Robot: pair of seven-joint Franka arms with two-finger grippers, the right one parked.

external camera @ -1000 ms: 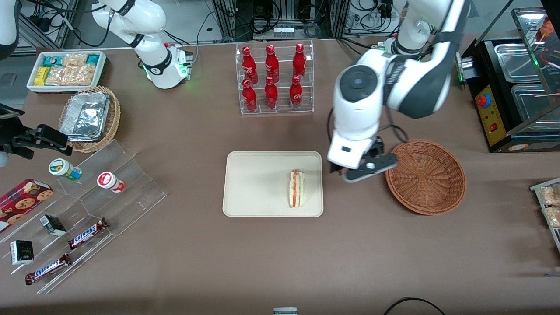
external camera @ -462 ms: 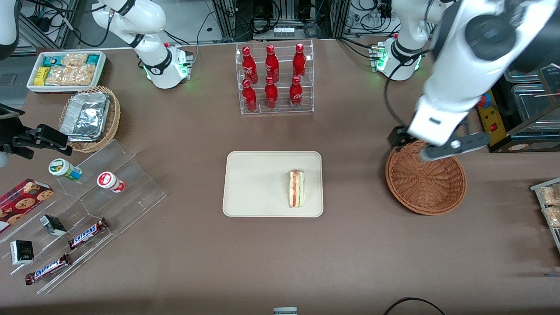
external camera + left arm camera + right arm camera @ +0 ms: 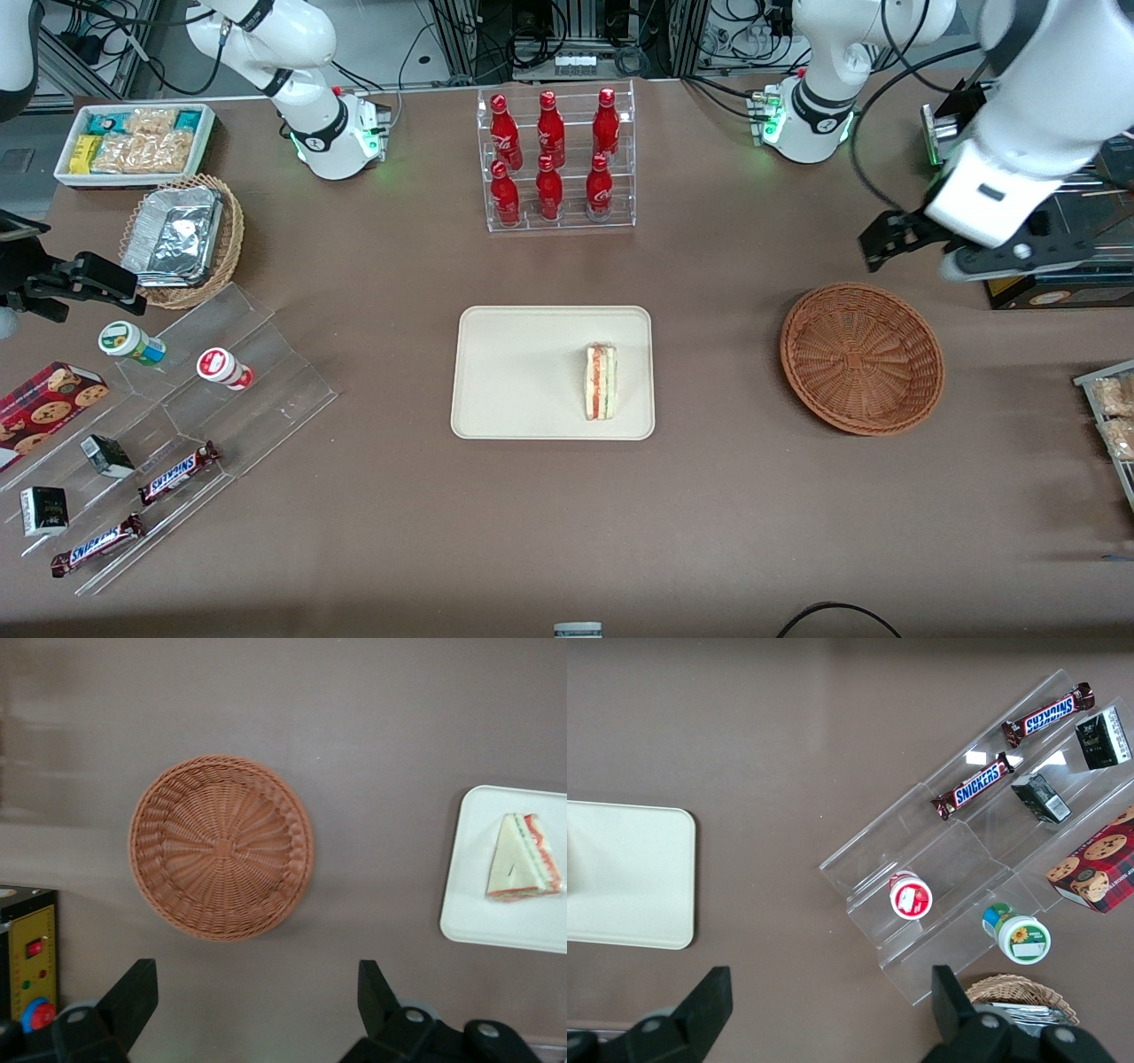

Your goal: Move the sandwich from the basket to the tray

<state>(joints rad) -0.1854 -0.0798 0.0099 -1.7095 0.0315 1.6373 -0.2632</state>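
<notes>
The sandwich (image 3: 600, 383) (image 3: 523, 859), a pale wedge with red and green filling, lies on the cream tray (image 3: 523, 372) (image 3: 469, 904) near its edge toward the basket. The reddish-brown wicker basket (image 3: 861, 358) (image 3: 221, 848) stands empty beside the tray, toward the working arm's end. My left gripper (image 3: 890, 239) (image 3: 255, 992) hangs above the table, farther from the front camera than the basket and apart from it. It is open with nothing between its fingers (image 3: 133, 992).
A black appliance with a yellow panel (image 3: 1001, 230) (image 3: 27, 943) stands close to the gripper. A rack of red bottles (image 3: 556, 159) sits farther back than the tray. A clear stepped display of snacks (image 3: 177, 425), a foil-filled tan basket (image 3: 182, 239) and a white bin (image 3: 133, 142) lie toward the parked arm's end.
My left arm swung from beside the tray, over the basket, to a spot farther from the front camera by the black appliance. The sandwich stayed on the tray.
</notes>
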